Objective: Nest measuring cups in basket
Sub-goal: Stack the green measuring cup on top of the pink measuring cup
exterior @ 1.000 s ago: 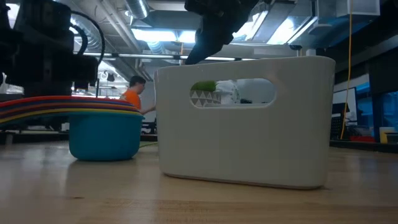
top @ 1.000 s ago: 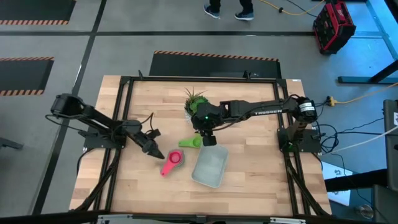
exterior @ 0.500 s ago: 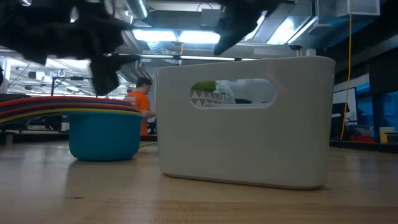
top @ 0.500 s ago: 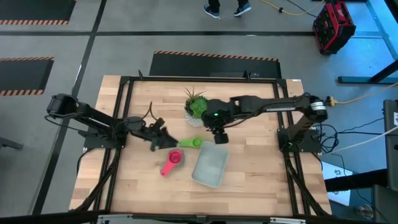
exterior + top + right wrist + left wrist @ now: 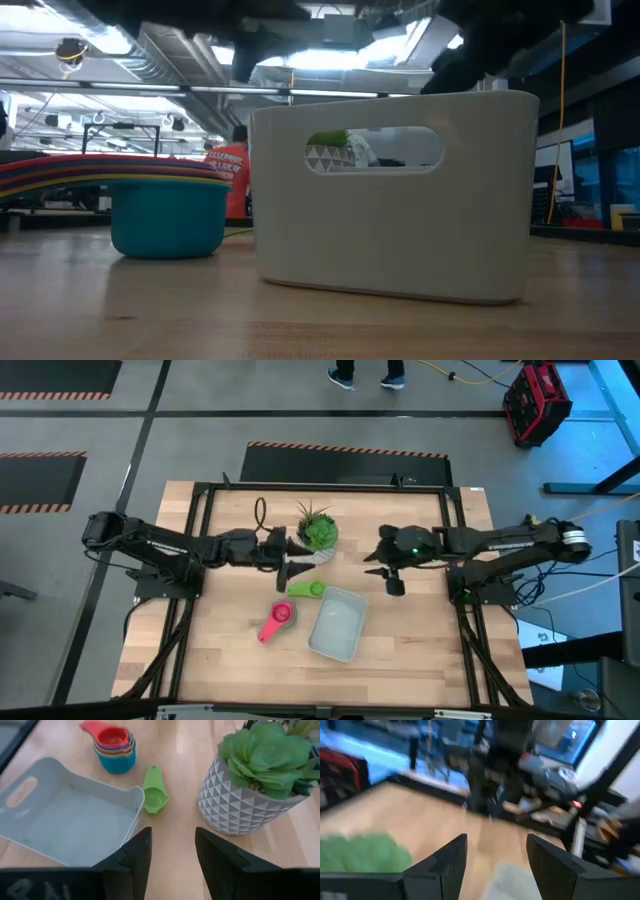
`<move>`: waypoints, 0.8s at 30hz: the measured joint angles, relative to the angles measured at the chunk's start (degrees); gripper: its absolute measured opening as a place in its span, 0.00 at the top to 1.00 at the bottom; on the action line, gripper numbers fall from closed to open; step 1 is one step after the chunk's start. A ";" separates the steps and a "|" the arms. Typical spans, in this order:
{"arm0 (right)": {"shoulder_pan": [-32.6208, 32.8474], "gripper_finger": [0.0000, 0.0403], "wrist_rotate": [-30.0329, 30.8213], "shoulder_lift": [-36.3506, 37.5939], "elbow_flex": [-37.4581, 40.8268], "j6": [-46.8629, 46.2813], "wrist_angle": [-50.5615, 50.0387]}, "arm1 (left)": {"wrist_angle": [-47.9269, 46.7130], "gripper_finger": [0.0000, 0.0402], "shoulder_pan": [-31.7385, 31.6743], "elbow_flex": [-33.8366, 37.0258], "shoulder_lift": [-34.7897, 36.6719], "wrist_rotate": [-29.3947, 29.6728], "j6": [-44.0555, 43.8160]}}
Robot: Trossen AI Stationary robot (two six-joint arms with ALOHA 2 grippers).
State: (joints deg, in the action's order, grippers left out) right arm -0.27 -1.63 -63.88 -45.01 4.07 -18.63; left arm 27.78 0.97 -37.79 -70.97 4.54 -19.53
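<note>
The green measuring cup [image 5: 307,589] lies alone, bowl on the wood, between the plant pot and the basket's far rim; it is also in the right wrist view [image 5: 154,797]. The other cups sit nested in a stack [image 5: 275,622] [image 5: 116,747] [image 5: 165,210], teal bowl at the bottom, pink handle on top, left of the basket. The pale basket [image 5: 335,625] [image 5: 390,195] [image 5: 70,820] holds nothing. My left gripper [image 5: 290,563] [image 5: 495,855] is open, above the table beside the plant, just far of the green cup. My right gripper [image 5: 386,572] [image 5: 172,850] is open, right of the basket's far corner.
A white patterned pot with a green plant [image 5: 317,532] [image 5: 255,775] stands at the far middle, between the two grippers. A black frame runs along the table's edges [image 5: 200,540]. A person in orange [image 5: 232,170] shows in the room beyond.
My left gripper has swung from beside the cup stack toward the far right, ending next to the plant. My right gripper has drawn back from over the green cup and the basket's far rim toward the table's right edge. The cups and the basket have stayed put.
</note>
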 joint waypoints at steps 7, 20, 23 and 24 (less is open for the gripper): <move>0.00 0.61 0.03 5.72 10.86 -2.56 10.38 | -0.03 0.51 -2.77 -5.15 -0.71 5.48 0.20; 0.00 0.61 0.04 6.21 14.21 -2.42 13.35 | -45.57 0.51 -2.15 -22.54 -1.58 0.88 -2.62; 0.00 0.61 0.04 6.21 14.21 -2.47 13.35 | -50.81 0.51 -0.44 -24.18 -3.00 -2.19 -2.87; 0.00 0.61 0.04 6.21 14.21 -2.44 13.37 | -51.07 0.51 0.18 -24.35 -3.91 -2.97 -2.89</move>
State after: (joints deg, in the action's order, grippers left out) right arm -0.27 -1.58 -57.67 -30.81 1.64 -5.26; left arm -23.28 1.15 -62.14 -74.87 1.57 -22.42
